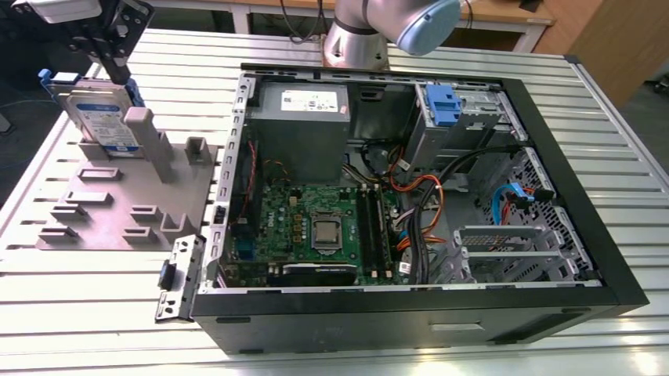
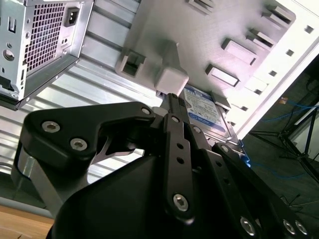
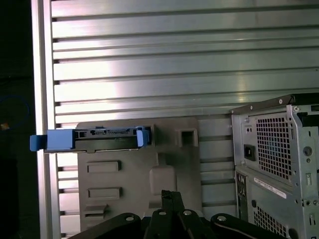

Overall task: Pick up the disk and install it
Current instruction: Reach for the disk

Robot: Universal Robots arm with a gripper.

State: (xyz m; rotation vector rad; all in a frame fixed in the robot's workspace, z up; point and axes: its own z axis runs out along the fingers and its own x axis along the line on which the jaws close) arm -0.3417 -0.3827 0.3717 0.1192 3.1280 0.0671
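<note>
The disk (image 1: 105,117), silver with a white-and-blue label and a blue carrier, stands on edge in a slot of the grey fixture plate (image 1: 115,204) at the exterior view's left. My gripper (image 1: 122,77) hangs just above the disk's top edge, fingers together and holding nothing. In the first wrist view the disk (image 3: 92,139) appears edge-on, off to one side of my shut gripper (image 3: 169,193). In the second wrist view the gripper (image 2: 172,97) points at the fixture beside the disk (image 2: 207,114).
An open computer case (image 1: 616,258) lies to the exterior view's right of the fixture, with the motherboard (image 1: 313,227), a grey power supply (image 1: 303,110) and a blue caddy (image 1: 444,106) in a drive bay. The arm's base (image 1: 361,35) stands behind it on the slatted metal table (image 1: 94,313).
</note>
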